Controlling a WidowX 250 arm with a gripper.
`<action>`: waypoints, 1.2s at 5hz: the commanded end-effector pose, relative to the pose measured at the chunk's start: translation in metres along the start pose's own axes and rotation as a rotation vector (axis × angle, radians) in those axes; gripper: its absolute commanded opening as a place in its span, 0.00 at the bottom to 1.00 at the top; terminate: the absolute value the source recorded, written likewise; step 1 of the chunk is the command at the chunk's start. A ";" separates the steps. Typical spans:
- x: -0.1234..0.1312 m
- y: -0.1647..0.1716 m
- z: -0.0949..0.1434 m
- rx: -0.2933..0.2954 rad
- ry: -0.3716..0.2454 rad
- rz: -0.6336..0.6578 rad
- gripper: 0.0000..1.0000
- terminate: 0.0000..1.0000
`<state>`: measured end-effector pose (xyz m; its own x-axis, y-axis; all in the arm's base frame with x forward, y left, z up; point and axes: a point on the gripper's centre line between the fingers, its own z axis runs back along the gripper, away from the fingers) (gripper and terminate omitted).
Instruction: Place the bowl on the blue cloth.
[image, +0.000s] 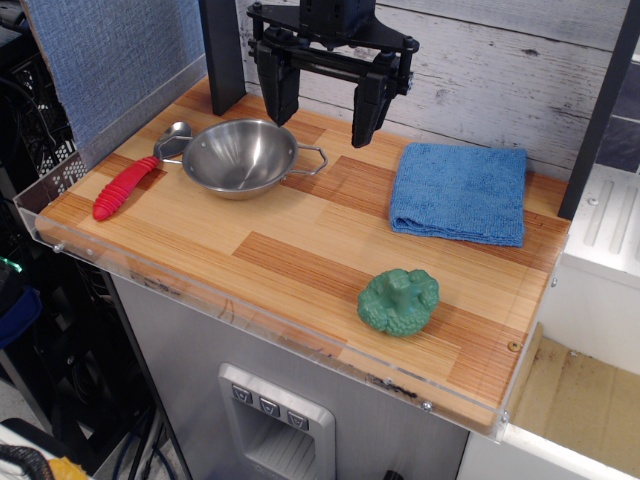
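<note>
black gripper (322, 108) jaws apart, empty, over back edge | shiny round steel bowl (240, 157) back-left | folded blue terry cloth (461, 191) back-right

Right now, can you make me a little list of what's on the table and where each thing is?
bowl: shiny metal, empty, upright, back left of the wooden table
blue cloth: folded, back right, nothing on it
spoon: red handle, left of the bowl, its scoop by the rim
green toy: near the front edge, right of centre
end effector: open, above the table behind the bowl, holding nothing
task: not done yet
</note>
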<state>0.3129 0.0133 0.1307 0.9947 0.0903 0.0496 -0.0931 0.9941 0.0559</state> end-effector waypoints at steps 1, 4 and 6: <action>0.000 0.000 0.000 0.000 0.000 0.000 1.00 0.00; 0.035 0.050 -0.031 0.003 0.018 0.062 1.00 0.00; 0.041 0.044 -0.075 0.042 0.058 0.000 1.00 0.00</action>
<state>0.3483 0.0668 0.0459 0.9939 0.0971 -0.0530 -0.0917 0.9912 0.0955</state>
